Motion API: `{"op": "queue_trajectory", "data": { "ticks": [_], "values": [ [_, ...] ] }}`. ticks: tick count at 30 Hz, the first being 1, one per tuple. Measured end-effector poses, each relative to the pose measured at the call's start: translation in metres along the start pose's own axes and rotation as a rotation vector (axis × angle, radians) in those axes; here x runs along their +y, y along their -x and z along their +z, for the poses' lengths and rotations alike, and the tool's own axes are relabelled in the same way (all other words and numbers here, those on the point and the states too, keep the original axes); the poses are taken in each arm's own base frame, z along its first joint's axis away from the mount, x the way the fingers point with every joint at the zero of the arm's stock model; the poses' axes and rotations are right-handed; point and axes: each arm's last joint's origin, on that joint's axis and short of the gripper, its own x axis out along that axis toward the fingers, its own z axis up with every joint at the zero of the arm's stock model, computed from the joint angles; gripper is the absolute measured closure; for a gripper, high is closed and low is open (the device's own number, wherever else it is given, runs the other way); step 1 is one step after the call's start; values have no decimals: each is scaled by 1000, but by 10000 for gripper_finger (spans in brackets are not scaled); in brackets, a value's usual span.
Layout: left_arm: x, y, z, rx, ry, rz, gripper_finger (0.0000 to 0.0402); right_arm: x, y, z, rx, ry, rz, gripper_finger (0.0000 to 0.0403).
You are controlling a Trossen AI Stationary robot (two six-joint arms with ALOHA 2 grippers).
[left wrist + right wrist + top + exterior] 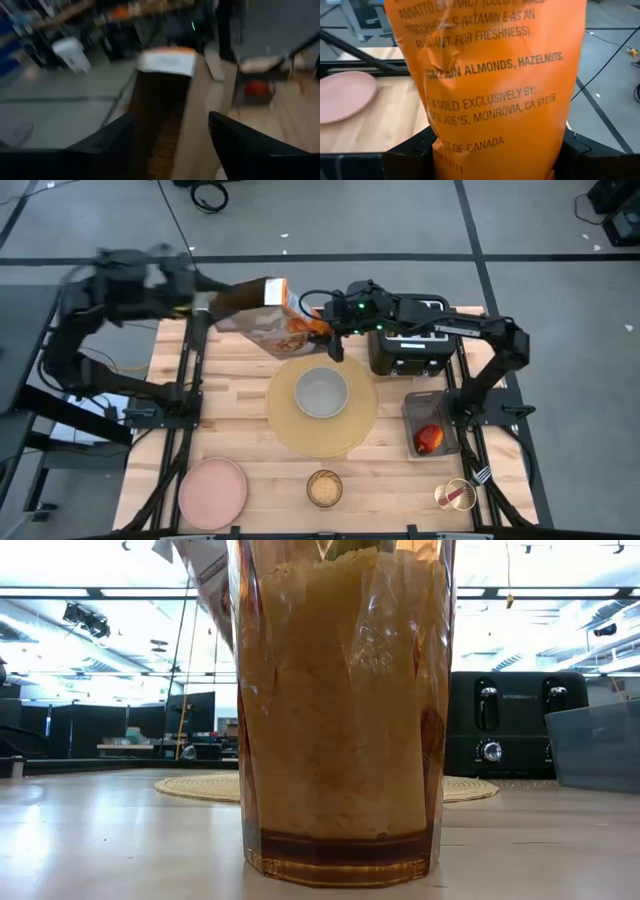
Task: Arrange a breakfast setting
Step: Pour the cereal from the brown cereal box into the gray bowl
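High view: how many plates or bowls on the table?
2. Grey bowl on the round placemat mid-table; pink plate on bare wood at the picture's lower left. The raised cereal box could hide another.

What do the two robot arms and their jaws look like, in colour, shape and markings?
Both arms are dark, nearly black, built of jointed tubular links. The right arm shows a small green light near its wrist, and black cables run along it. The left arm is the same dark build. Each gripper ends in two flat, dark jaws.
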Motion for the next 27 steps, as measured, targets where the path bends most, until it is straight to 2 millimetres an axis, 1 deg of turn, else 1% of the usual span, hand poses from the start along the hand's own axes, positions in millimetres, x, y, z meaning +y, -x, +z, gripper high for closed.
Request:
{"op": "queue_trajectory", "data": {
  "ticks": [3, 6, 9, 12, 16, 18, 22, 24, 27],
  "values": [
    [5, 26, 13, -89, 33, 45, 135, 14, 21, 5, 28, -17, 14, 159],
    [9, 47, 21, -143, 65, 92, 137, 30, 45, 8, 62, -72, 51, 159],
    [10, 61, 23, -173, 97, 101, 143, 48, 71, 8, 118, -177, 101, 159],
    [9, 67, 19, -158, 119, 95, 147, 65, 96, 4, 207, -291, 157, 159],
    [8, 64, 13, -100, 134, 109, 148, 82, 127, -2, 301, -462, 187, 159],
    [8, 59, 11, -75, 129, 127, 148, 89, 137, -7, 372, -546, 198, 159],
    [7, 42, 6, -18, 103, 133, 148, 102, 145, -18, 546, -666, 212, 161],
    [5, 33, 1, 20, 99, 129, 148, 109, 147, -25, 646, -694, 223, 161],
    [3, 17, -8, 85, 86, 116, 148, 118, 148, -32, 748, -708, 209, 161]
  ]
}}
